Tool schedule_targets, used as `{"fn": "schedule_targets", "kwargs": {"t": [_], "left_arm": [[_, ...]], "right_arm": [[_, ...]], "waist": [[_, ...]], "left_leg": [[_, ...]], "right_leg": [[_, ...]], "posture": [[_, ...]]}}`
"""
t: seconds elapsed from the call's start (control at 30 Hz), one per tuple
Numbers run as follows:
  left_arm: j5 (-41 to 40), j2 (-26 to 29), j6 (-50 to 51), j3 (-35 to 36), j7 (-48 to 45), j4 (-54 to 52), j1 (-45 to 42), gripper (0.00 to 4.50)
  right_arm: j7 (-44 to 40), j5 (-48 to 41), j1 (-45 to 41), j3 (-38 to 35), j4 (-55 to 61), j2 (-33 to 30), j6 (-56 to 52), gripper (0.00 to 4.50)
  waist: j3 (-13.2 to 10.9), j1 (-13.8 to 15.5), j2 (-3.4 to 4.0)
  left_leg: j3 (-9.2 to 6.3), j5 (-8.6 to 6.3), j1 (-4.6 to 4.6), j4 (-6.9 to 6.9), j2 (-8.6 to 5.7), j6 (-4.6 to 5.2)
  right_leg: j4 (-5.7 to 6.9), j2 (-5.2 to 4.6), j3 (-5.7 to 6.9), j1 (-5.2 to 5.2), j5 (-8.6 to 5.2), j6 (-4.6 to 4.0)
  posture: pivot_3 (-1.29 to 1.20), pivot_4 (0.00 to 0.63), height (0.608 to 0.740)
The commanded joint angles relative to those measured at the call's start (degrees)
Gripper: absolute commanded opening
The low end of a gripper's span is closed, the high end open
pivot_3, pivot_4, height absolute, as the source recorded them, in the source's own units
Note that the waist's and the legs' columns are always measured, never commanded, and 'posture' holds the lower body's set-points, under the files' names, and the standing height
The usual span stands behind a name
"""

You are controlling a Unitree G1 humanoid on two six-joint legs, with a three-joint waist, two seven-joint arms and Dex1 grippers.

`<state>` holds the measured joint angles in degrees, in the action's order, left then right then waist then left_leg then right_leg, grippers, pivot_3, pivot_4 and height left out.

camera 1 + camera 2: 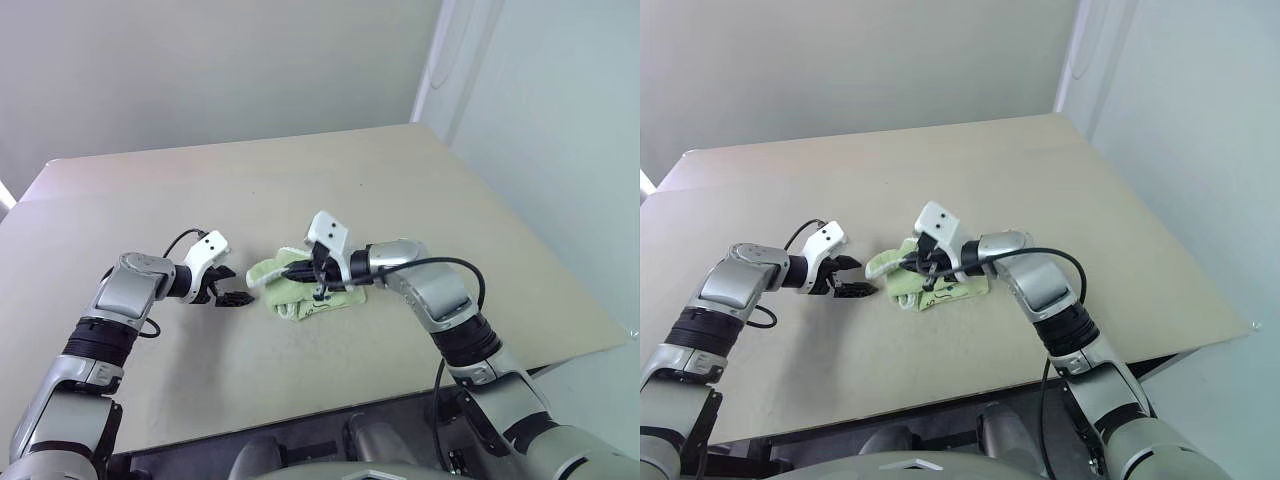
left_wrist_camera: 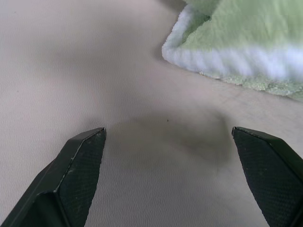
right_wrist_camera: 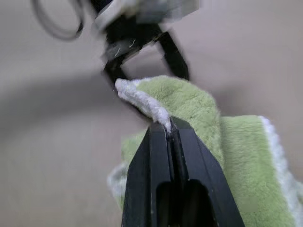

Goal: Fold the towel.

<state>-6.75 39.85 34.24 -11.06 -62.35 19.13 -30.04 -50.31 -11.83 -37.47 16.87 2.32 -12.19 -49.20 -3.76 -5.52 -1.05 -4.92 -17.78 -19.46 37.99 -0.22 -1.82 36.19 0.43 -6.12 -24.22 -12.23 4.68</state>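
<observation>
The towel [image 1: 272, 276] is a light green terry cloth with white edging, lying bunched near the middle of the table. My right gripper [image 1: 308, 272] reaches in from the right and is shut on the towel's white-edged border [image 3: 142, 101], lifting a fold of it. Just left of the towel, my left gripper [image 1: 236, 292] hovers low over the table with its fingers spread wide and nothing between them. In the left wrist view the towel's edge [image 2: 227, 59] lies just beyond that gripper's [image 2: 168, 133] open fingertips. The left gripper [image 3: 142, 47] also appears behind the lifted fold.
The beige table [image 1: 400, 180] stretches bare around the towel. Its front edge runs close below my arms and its right edge slants off toward a pale wall.
</observation>
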Motion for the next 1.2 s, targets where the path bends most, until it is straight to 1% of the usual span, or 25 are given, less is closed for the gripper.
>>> {"fn": "schedule_targets", "kwargs": {"t": [0.03,0.07,0.2,0.3,0.47,0.57,0.63,0.73,0.83,1.07,1.2], "left_arm": [[0.3,0.0,-0.9,0.2,0.1,0.1,-1.1,4.5],[0.3,0.0,-1.0,0.3,0.1,0.2,-1.1,4.5],[0.5,0.0,-1.3,0.2,0.1,0.6,-1.2,4.5],[0.5,-0.1,-1.8,0.3,0.1,1.3,-1.5,4.5],[0.6,-0.3,-2.2,0.1,0.1,2.1,-1.8,4.5],[0.7,-0.5,-2.3,-0.1,-0.1,2.3,-2.1,4.5],[0.9,-0.7,-2.5,-0.2,-0.2,2.6,-2.4,4.5],[1.1,-1.0,-2.7,-0.3,-0.3,3.0,-2.7,4.5],[1.1,-1.0,-2.6,-0.3,-0.3,2.7,-2.6,4.5],[1.2,-0.6,-2.8,0.0,-0.3,2.4,-1.8,4.5],[1.4,-0.7,-2.9,-0.1,-0.3,2.5,-1.8,4.5]], "right_arm": [[3.5,-4.5,-2.1,-5.2,3.3,1.0,-8.2,0.01],[4.1,-5.0,-2.1,-5.5,3.5,1.0,-9.3,0.01],[9.6,-8.2,-2.5,-10.8,3.0,3.5,-17.5,0.01],[14.1,-12.0,-3.6,-19.1,1.7,7.0,-25.9,0.01],[19.0,-16.7,-5.2,-28.1,2.5,11.7,-32.4,0.01],[23.9,-16.9,-8.6,-34.2,-1.5,15.0,-36.3,0.01],[28.4,-15.0,-11.0,-37.6,-5.8,16.2,-36.9,0.01],[33.5,-12.7,-12.2,-39.6,-9.9,16.1,-37.2,0.01],[36.4,-11.5,-11.1,-39.5,-11.0,15.3,-38.4,0.01],[41.8,-9.8,-8.8,-44.3,-7.8,15.7,-42.7,0.01],[45.6,-9.8,-7.3,-47.3,-5.7,17.8,-43.3,0.01]], "waist": [[0.0,0.0,0.0],[0.0,0.0,0.0],[0.0,0.0,0.02],[0.0,0.0,0.03],[0.0,-0.1,0.07],[0.0,-0.2,0.16],[0.0,-0.2,0.18],[0.0,-0.1,0.19],[0.0,-0.1,0.23],[0.0,-0.3,0.26],[0.0,-0.4,0.31]], "left_leg": [[0.0,0.0,0.0,0.0,0.0,0.0],[0.0,0.0,0.0,0.0,0.0,0.0],[0.0,0.0,0.0,-0.01,0.0,0.0],[0.01,0.0,0.0,-0.01,0.0,0.0],[0.01,0.0,0.0,-0.01,0.0,0.0],[0.01,0.0,0.01,-0.02,0.0,0.0],[0.01,0.0,0.02,-0.02,0.0,0.0],[0.0,0.0,0.01,-0.02,0.0,0.0],[0.02,0.0,-0.06,-0.06,-0.03,0.0],[0.02,0.0,-0.05,-0.12,-0.02,0.0],[0.02,0.0,-0.05,-0.12,-0.03,0.0]], "right_leg": [[0.0,0.0,0.0,0.0,0.0,0.01],[0.0,0.0,0.0,0.0,0.0,0.01],[0.0,0.0,0.0,-0.01,0.0,0.0],[0.0,0.0,0.0,-0.01,0.0,0.0],[0.0,-0.01,0.0,-0.01,0.04,0.07],[0.01,-0.01,0.0,-0.01,0.04,0.07],[0.02,-0.01,0.0,-0.01,0.06,0.05],[0.01,-0.01,0.0,-0.01,0.07,0.03],[-0.07,-0.06,0.0,-0.03,0.07,0.04],[-0.05,-0.06,-0.01,-0.08,0.07,0.06],[-0.05,-0.05,-0.01,-0.08,0.07,0.06]], "posture": [[0.0,0.0,0.74],[0.0,0.0,0.74],[0.0,0.0,0.74],[0.0,0.0,0.74],[0.0,0.0,0.74],[0.0,0.0,0.74],[0.0,0.0,0.74],[0.0,0.0,0.74],[0.0,0.0,0.74],[0.0,0.0,0.74],[0.0,0.0,0.74]]}}
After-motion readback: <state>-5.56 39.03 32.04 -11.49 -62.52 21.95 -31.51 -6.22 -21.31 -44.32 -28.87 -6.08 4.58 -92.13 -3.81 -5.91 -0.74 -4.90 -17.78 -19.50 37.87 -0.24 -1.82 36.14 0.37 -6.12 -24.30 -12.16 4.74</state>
